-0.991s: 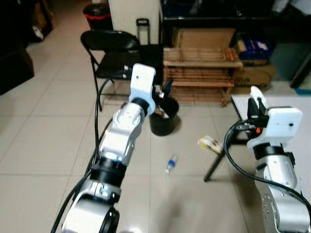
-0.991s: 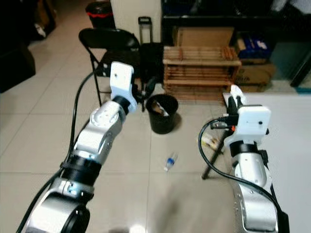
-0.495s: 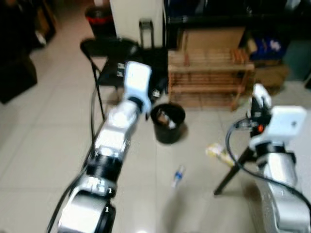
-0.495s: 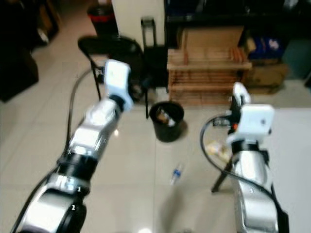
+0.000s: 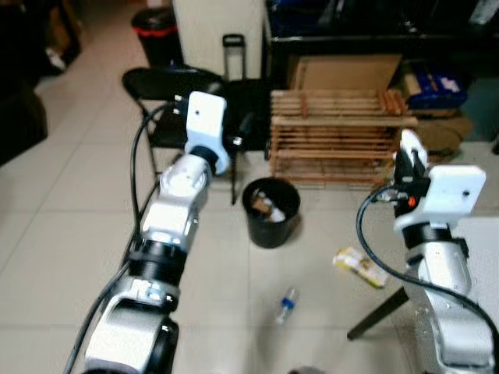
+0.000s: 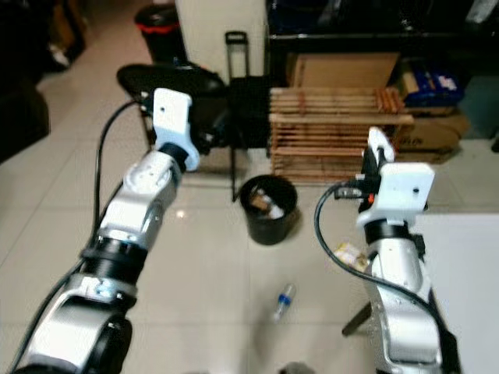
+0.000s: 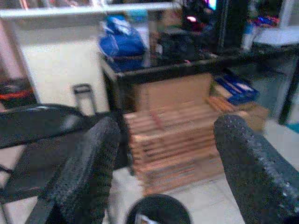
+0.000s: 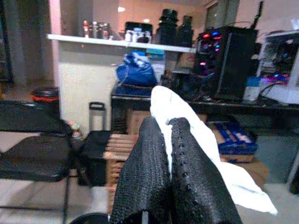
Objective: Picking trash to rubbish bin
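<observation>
Right end effector (image 8: pixel 170 177) clamped on a white crumpled tissue (image 8: pixel 187 135), held high, likely to carry it to the black bin (image 5: pixel 270 211) on the floor ahead. Left end effector (image 7: pixel 166 163) spread wide and empty short of the bin. Still on the floor: small bottle (image 5: pixel 287 304), yellow packet (image 5: pixel 360 266).

A black rubbish bin (image 5: pixel 270 212) stands on pale beige floor tiles (image 5: pixel 70 226) with thin grey grout lines. The small bottle (image 5: pixel 286 304) is clear with a blue cap; the flat wrapper (image 5: pixel 360 266) is yellow and white. White tissue (image 8: pixel 187 126) shows against the right gripper (image 8: pixel 170 177)'s black, stippled fingers (image 8: pixel 140 182). The slatted rack (image 5: pixel 339 128) is reddish-brown wood, the folding chair (image 5: pixel 168 86) black.
</observation>
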